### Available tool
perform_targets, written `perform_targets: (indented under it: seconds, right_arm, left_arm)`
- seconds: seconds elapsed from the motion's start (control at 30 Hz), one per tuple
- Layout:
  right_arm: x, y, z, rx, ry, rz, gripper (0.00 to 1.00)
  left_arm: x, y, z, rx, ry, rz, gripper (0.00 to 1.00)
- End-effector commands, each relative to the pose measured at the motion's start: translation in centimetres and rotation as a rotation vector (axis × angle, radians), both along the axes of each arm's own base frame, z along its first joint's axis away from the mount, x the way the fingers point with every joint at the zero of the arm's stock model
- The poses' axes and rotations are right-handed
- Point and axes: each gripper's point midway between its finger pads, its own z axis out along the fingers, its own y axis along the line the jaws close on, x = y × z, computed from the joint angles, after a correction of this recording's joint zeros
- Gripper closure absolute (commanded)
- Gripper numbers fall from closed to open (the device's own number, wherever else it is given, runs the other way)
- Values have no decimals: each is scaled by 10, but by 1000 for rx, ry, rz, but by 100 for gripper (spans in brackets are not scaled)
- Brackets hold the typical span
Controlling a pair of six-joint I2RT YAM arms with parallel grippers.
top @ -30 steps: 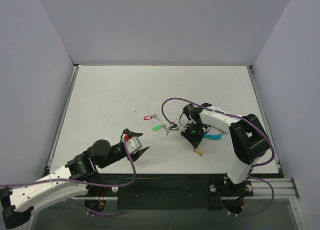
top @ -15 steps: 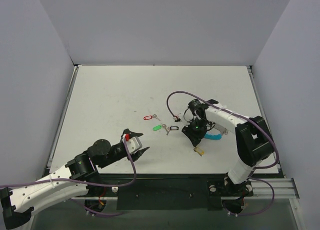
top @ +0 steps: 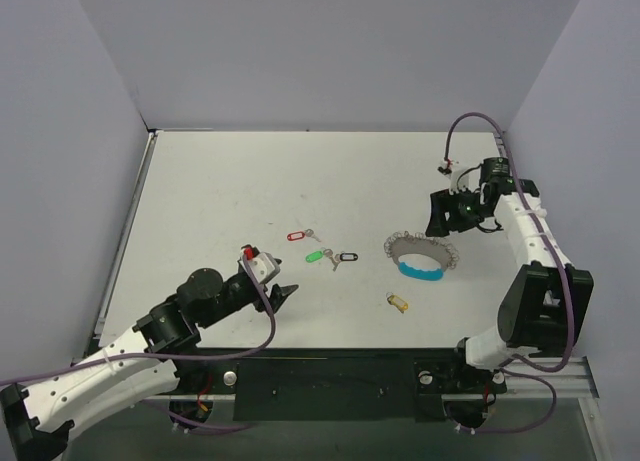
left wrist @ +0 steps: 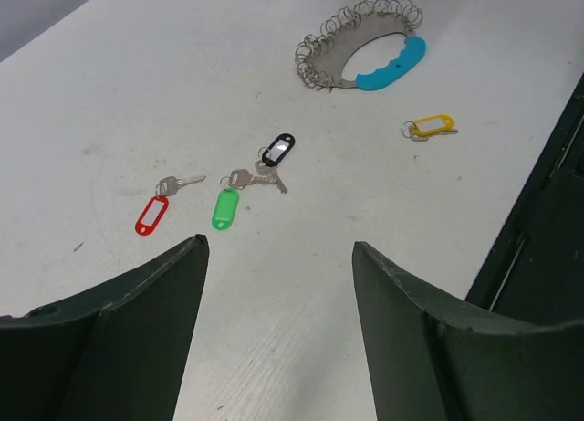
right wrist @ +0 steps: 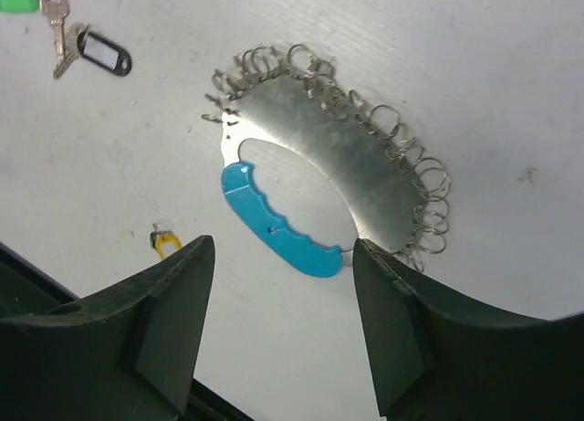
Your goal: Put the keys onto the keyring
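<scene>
The keyring [top: 421, 258] lies flat right of the table's middle. It is a silvery loop edged with small wire rings [right wrist: 319, 138], with a blue curved segment [right wrist: 274, 225] on its near side. Left of it lie the red-tagged key [top: 297, 235], the green-tagged one [top: 315, 255] and the black-tagged one [top: 347, 256]. The yellow-tagged key [top: 398, 302] lies apart, nearer the front. My right gripper [top: 437, 216] hangs open and empty above the table, right of the keyring. My left gripper [top: 280, 293] is open and empty, well above the table, short of the keys [left wrist: 224, 207].
The table's front edge and a dark rail [top: 330, 366] run just beyond the yellow key. Grey walls [top: 80, 131] enclose the left, back and right sides. A purple cable [top: 480, 121] loops above the right arm.
The right gripper opened, let go of the keyring, and swung up and away to the far right. The keyring now lies uncovered. The left gripper opened slightly and shifted a little.
</scene>
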Motion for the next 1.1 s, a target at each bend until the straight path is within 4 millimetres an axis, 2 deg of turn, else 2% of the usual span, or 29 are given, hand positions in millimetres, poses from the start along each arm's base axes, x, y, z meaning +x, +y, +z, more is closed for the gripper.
perform_targets:
  seconds: [0.0,0.17,0.27,0.3,0.33,0.37,0.47,0.67,1.07]
  right_arm:
    - [14,-4,-10,46,91,-99,44]
    - [31,-25,-21,-99,107,-138,56]
    - [44,-29,-20,-168,101,-116,59]
    - [43,-31,-27,-186,133,-116,60]
    - [48,-30,-23,-192,126,-107,61]
    - [46,-30,-31,-203,166,-97,63]
    - [49,-27,-35,-225,196,-76,63]
    - [43,-35,-52,-263,251,-100,74]
    - [32,-41,-76,-310,299,-135,76]
  left_arm:
    - [12,2,25,-46,33,57,25]
    - [18,7,20,-18,23,77,25]
    - [21,9,19,-14,23,81,24]
    - [20,8,18,-11,25,74,24]
    - [21,9,18,-10,24,79,24]
    - [22,8,16,-4,28,79,24]
    - [23,9,15,1,29,81,24]
    - [19,6,15,0,30,46,24]
    - [19,3,12,8,40,20,24]
